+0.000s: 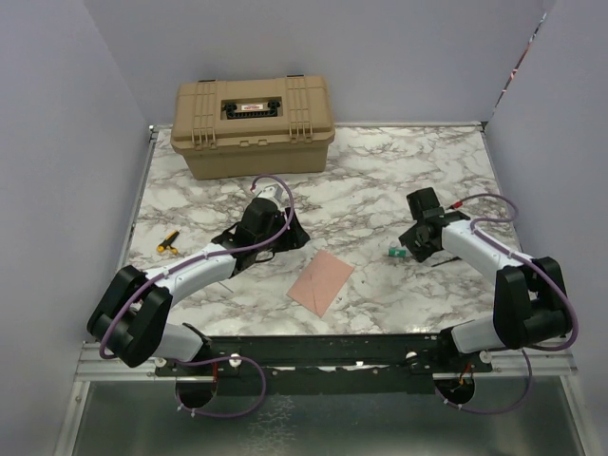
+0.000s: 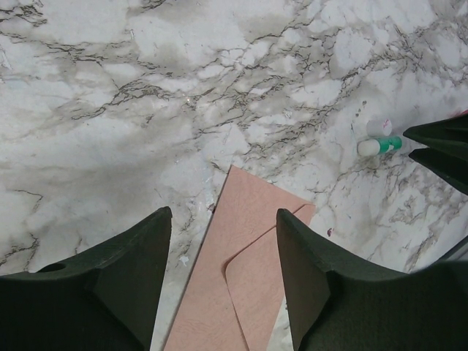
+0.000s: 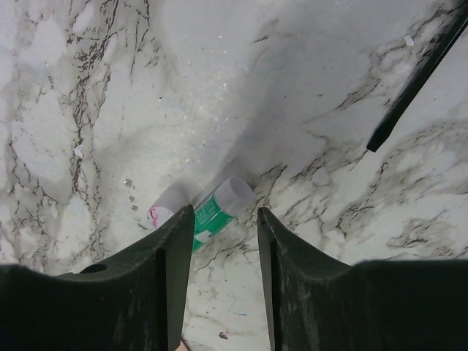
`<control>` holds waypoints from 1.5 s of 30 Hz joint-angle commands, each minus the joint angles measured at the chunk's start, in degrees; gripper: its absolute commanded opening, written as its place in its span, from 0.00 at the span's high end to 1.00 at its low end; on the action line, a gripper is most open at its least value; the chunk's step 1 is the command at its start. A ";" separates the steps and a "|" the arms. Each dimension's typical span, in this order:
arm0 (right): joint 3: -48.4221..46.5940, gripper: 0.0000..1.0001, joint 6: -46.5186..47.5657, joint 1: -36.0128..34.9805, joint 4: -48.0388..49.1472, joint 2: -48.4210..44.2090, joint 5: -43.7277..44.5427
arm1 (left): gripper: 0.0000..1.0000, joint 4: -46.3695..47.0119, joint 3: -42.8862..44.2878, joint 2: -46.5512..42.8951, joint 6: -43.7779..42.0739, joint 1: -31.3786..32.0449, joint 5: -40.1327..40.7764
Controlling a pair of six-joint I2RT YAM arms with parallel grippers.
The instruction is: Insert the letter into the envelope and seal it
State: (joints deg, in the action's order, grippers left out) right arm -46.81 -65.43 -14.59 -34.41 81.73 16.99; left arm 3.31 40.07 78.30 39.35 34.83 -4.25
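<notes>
The pinkish-brown envelope point(image 1: 321, 280) lies flat on the marble table, its pointed flap folded down onto its body point(image 2: 256, 285). The letter is not in view. My left gripper point(image 1: 288, 234) hovers to the upper left of the envelope, open and empty; in the left wrist view the envelope shows between and beyond its fingers point(image 2: 223, 212). My right gripper point(image 1: 413, 243) is open and empty too, just right of a green-and-white glue stick point(image 1: 391, 253). In the right wrist view that stick point(image 3: 219, 203) lies just past the left fingertip point(image 3: 179, 227), with a loose white cap point(image 3: 164, 205) beside it.
A tan hard case point(image 1: 255, 126) stands shut at the back of the table. A small yellow-and-black screwdriver point(image 1: 166, 244) lies near the left edge. Grey walls close in the left, right and back sides. A thin black rod point(image 3: 409, 88) crosses the right wrist view's upper right.
</notes>
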 commanded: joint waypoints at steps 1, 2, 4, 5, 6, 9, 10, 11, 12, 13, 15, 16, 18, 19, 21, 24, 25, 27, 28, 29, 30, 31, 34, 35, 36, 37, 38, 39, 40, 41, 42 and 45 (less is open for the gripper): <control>0.24 0.57 -7.59 0.20 -0.16 0.47 -1.68 | 0.39 -0.02 0.33 -1.55 -0.52 -0.29 0.32; 0.37 0.57 -8.07 0.20 -0.01 0.71 -2.15 | 0.39 0.02 0.35 -1.52 -0.51 -0.29 0.38; 0.39 0.57 -8.83 0.18 0.14 1.92 -3.09 | 0.39 -0.02 0.39 -1.49 -0.51 -0.29 0.52; 0.26 0.57 -8.99 0.19 0.32 2.44 -3.46 | 0.39 0.02 0.39 -1.49 -0.51 -0.29 0.62; 0.18 0.57 -9.20 0.18 0.35 2.99 -3.72 | 0.39 0.03 0.41 -1.49 -0.51 -0.29 0.61; 0.14 0.57 -9.74 0.19 0.60 4.36 -3.81 | 0.39 0.03 0.26 -1.50 -0.51 -0.30 0.65; 0.06 0.58 -10.09 0.18 0.46 4.84 -3.51 | 0.39 -0.02 0.16 -1.53 -0.51 -0.36 0.66; 0.01 0.61 -10.54 0.20 0.10 5.30 -3.07 | 0.39 0.02 0.12 -1.54 -0.51 -0.37 0.76; -0.08 0.64 -10.79 0.19 -0.16 5.68 -2.61 | 0.39 0.02 0.10 -1.51 -0.51 -0.38 0.82; -0.16 0.67 -10.81 0.25 -0.29 5.98 -2.10 | 0.39 0.03 0.06 -1.49 -0.44 -0.38 0.79; -0.31 0.71 -10.35 0.23 -0.30 6.44 -1.61 | 0.39 0.01 0.28 -1.49 -0.35 -0.38 0.66; -0.53 0.72 -9.99 0.18 -0.41 6.69 -1.39 | 0.39 0.03 0.42 -1.55 -0.27 -0.38 0.47; -0.87 0.72 -8.94 0.18 -0.23 6.98 -1.41 | 0.38 0.02 0.67 -1.49 -0.01 -0.38 0.03; -0.99 0.74 -8.43 0.20 -0.13 7.05 -1.43 | 0.37 0.03 0.83 -1.49 0.02 -0.38 -0.31; -0.88 0.87 -6.82 0.18 0.49 6.72 -1.68 | 0.34 0.10 1.18 -1.40 -0.04 -0.38 -1.04; -0.52 0.97 -4.42 0.13 0.82 4.49 -1.56 | 0.26 0.60 1.52 -1.75 -0.55 -0.37 -2.58; -0.30 0.98 -3.77 -0.01 0.76 3.20 -1.30 | 0.24 1.04 1.49 -2.06 -0.85 -0.38 -3.51; 0.45 0.99 -1.11 -0.48 1.70 -0.70 -1.31 | 0.20 2.37 1.20 -2.99 -1.47 -0.38 -5.70; 0.73 0.99 0.88 -0.77 2.39 -2.70 -1.97 | 0.18 2.88 1.22 -3.45 -1.69 -0.38 -6.53; 0.94 0.99 2.99 -1.13 3.07 -4.81 -3.06 | 0.17 3.19 1.30 -3.86 -1.70 -0.38 -7.09; 1.19 0.99 5.28 -1.53 4.06 -6.69 -4.54 | 0.15 3.50 1.46 -4.21 -1.72 -0.38 -7.88; 1.61 1.00 7.84 -1.81 5.64 -8.49 -6.87 | 0.14 4.10 1.61 -4.43 -1.73 -0.38 -8.86; 4.65 1.00 13.72 -2.42 14.60 -13.70 -18.14 | 0.11 8.04 2.21 -4.50 -1.40 -0.31 -14.28; 5.71 1.00 14.98 -2.79 18.29 -15.63 -22.14 | 0.11 9.56 2.47 -4.29 -0.99 -0.22 -16.52; 6.46 1.00 16.15 -3.44 21.76 -16.92 -25.73 | 0.12 11.12 2.88 -4.11 -0.37 -0.07 -18.35; 6.87 1.00 16.83 -4.15 24.57 -18.02 -28.82 | 0.12 12.35 3.36 -3.71 0.27 0.00 -20.59; 7.10 1.00 17.65 -4.88 27.59 -19.05 -31.49 | 0.13 13.21 4.02 -3.42 1.03 0.10 -21.72; 7.36 1.00 18.26 -5.48 30.73 -20.07 -34.96 | 0.14 13.86 4.59 -3.21 2.20 0.29 -22.36; 7.59 1.00 18.60 -5.95 33.32 -20.96 -37.38 | 0.14 14.62 5.00 -3.04 2.94 0.55 -23.03; 7.87 1.00 18.72 -6.29 37.26 -21.73 -38.86 | 0.15 15.73 5.34 -2.92 3.84 0.85 -23.92; 8.11 1.00 18.64 -6.51 40.16 -22.32 -41.83 | 0.15 17.00 5.61 -2.75 4.76 1.24 -24.82; 7.94 1.00 18.19 -6.83 47.42 -22.21 -49.06 | 0.15 20.58 6.45 -1.81 6.93 2.79 -26.48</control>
State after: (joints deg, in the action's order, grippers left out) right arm -39.20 -49.43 -20.95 -3.22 60.60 -17.17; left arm 16.36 44.38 75.13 42.30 35.66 -24.53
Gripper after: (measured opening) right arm 0.103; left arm 0.855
